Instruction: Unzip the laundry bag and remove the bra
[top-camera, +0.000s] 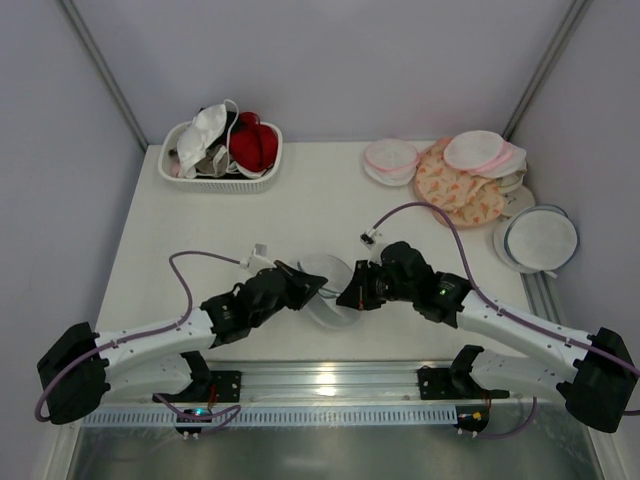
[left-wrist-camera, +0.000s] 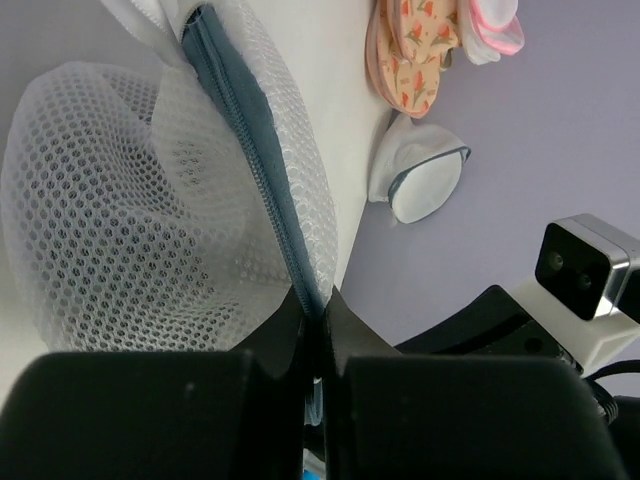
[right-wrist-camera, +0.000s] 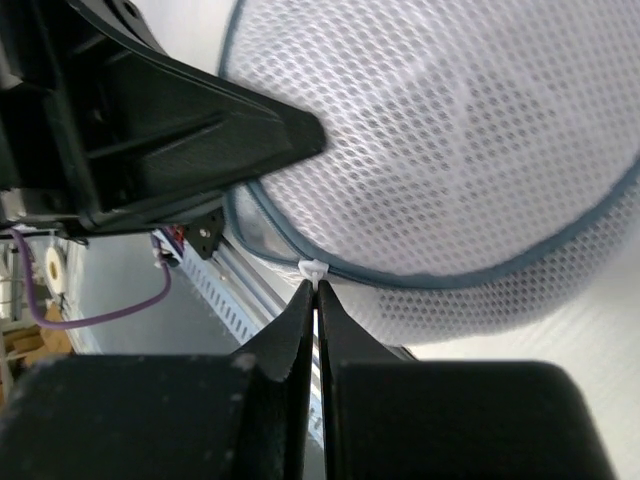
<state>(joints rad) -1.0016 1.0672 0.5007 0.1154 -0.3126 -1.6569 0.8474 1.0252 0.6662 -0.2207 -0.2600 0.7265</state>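
Note:
The laundry bag (top-camera: 330, 285), a round white mesh pouch with a grey-blue zip rim, is held between my two grippers near the table's front middle. My left gripper (top-camera: 312, 284) is shut on the zip rim (left-wrist-camera: 262, 190) at the bag's left side. My right gripper (top-camera: 350, 297) is shut on the small white zip pull (right-wrist-camera: 312, 269) on the rim (right-wrist-camera: 480, 277). The mesh (right-wrist-camera: 450, 130) fills the upper right of the right wrist view. No black bra shows inside the bag.
A white basket (top-camera: 222, 150) with red and white bras and something black stands at the back left. Pink-rimmed rounds (top-camera: 392, 160), a patterned pouch (top-camera: 455, 185) and a grey-rimmed white disc (top-camera: 540, 238) lie at the back right. A metal rail runs along the near edge.

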